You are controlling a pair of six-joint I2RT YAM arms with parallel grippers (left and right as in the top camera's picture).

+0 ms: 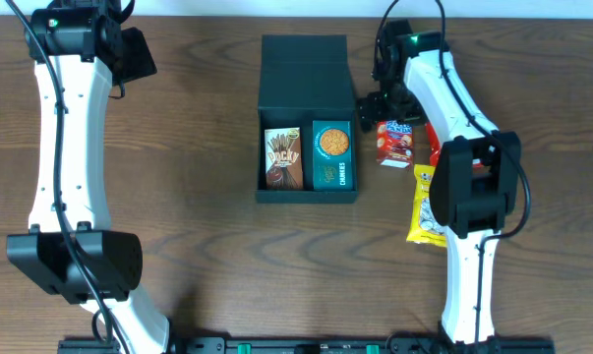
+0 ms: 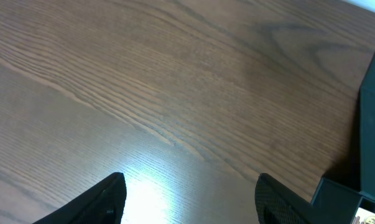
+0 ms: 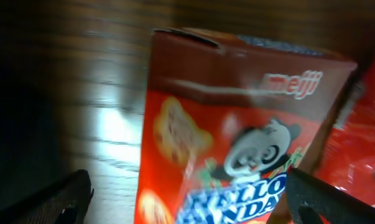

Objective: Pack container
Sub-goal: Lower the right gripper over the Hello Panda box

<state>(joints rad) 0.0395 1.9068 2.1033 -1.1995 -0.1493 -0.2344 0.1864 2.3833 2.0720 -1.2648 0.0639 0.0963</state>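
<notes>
Where the overhead view centres, the container (image 1: 306, 69) lies on the brown wood-grain bench (image 1: 198, 216): a dark square box, flap lid folded open toward the top of the frame. Contents, lower part: one Pocky box (image 1: 283, 159) at left and one teal cookie box (image 1: 332, 155) at right, side by side, flat, labels up. Beside it, just off its right wall: one red Hello Panda box (image 1: 398, 142). A red packet (image 1: 433, 147) lies just right of that box, mostly hidden by the arm. Lower right of these: one yellow packet (image 1: 424, 208), partly under the same arm. Right pincer (image 1: 373, 103): right of the container, at the upper edge of the Hello Panda box. In its wrist view the dark fingers (image 3: 72, 199) sit at the lower corners, spread wide, the box standing between them with a clear gap on the frame's left side; released, grasping nothing. Left pincer (image 1: 129, 54): upper left of the overhead frame, well apart from the container. Its wrist view shows both fingers (image 2: 106, 202) parted over bare wood, nothing between them; released. The container's edge shows at that view's right border.
</notes>
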